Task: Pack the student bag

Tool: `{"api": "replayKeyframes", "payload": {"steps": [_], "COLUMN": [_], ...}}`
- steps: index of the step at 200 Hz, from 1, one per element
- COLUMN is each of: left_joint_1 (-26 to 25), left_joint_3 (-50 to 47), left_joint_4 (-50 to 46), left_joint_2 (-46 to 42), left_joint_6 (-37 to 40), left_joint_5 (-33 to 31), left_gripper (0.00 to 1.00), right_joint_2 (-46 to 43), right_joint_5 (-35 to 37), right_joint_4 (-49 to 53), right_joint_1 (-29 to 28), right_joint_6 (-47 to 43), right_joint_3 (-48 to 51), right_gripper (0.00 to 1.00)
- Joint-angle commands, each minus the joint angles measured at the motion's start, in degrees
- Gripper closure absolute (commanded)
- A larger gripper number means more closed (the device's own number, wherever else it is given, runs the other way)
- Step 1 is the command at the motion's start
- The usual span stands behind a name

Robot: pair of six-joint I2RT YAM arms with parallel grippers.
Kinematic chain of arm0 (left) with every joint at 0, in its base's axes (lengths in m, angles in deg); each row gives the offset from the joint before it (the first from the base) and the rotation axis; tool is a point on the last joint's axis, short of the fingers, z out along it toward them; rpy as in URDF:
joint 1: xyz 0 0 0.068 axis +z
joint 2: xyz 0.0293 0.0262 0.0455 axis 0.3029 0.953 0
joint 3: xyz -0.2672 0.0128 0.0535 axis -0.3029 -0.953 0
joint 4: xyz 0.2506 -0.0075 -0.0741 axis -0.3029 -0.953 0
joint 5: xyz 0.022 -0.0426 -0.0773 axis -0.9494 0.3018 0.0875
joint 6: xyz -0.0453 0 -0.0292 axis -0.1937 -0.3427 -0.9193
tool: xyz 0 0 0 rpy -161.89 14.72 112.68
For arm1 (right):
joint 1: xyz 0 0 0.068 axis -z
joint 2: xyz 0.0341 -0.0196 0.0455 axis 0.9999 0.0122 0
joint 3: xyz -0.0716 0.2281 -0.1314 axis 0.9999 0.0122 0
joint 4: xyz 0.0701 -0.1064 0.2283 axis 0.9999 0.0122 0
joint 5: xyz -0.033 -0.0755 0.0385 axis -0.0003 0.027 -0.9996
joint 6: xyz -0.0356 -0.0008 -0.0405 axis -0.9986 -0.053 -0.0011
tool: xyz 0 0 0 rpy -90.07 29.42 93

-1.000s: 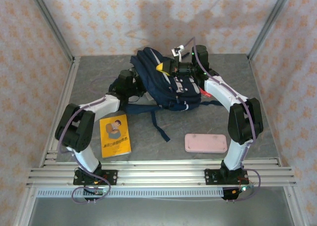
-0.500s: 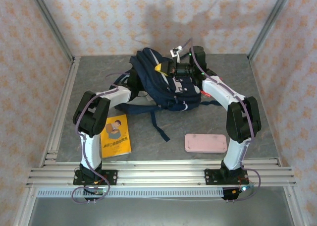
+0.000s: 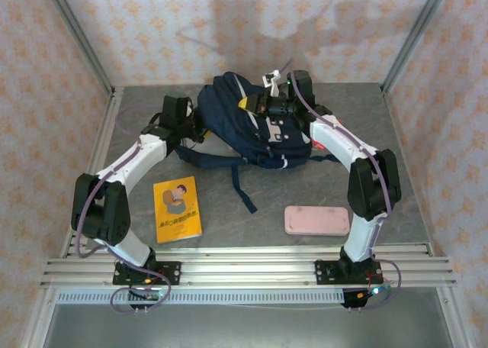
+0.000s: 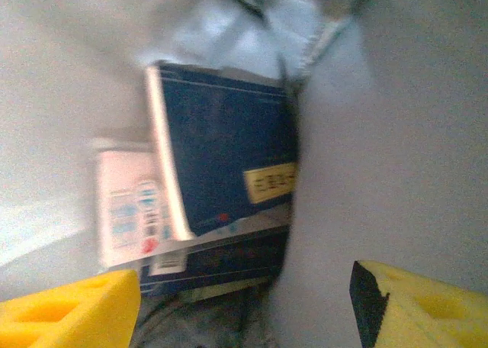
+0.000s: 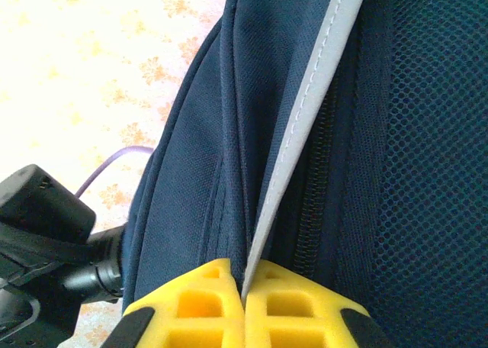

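Pinching white trim (image 5: 303, 127) on the student bag (image 3: 240, 130), right gripper (image 5: 244, 296) likely props it open; bag lies between grippers, left gripper (image 4: 244, 308) spread at bag's left side. Thin trim could slip, collapsing opening.

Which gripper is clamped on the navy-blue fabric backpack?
The right gripper, yellow fingers shut on the navy-blue backpack's white trim stripe; the left gripper stands open, holding nothing.
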Motion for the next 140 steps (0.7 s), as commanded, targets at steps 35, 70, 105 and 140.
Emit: {"api": "replayKeyframes", "payload": {"steps": [35,70,105,140], "left_joint_1": [4.9,4.9,4.5,0.6], "left_joint_3": [-4.2,-3.7,-4.0,-4.1], "left_joint_4": [-11.5,-16.0,-18.1,-20.3], "left_joint_2": [-14.7,-21.1,-26.6,-28.4], "left_joint_6": [7.3,11.7,14.8,19.9], "left_joint_5": [-4.8,-5.9,-6.5,-9.6], "left_gripper": [0.27,0.27,0.27,0.27], "right_joint_2": [2.5,9.4,8.5,1.4], "right_joint_5": [14.2,20.8,31.4,50.2], "right_joint_4": [3.2,17.1,23.3,31.0], "right_joint_1": [-2.1,-7.2,-8.8,-8.6], "right_joint_6": [-3.4,-9.9,-13.5,-17.9], "right_joint_3": [-6.1,-17.0,-18.8,-15.0], "right_gripper": [0.87,0.59,0.45,0.46]}}
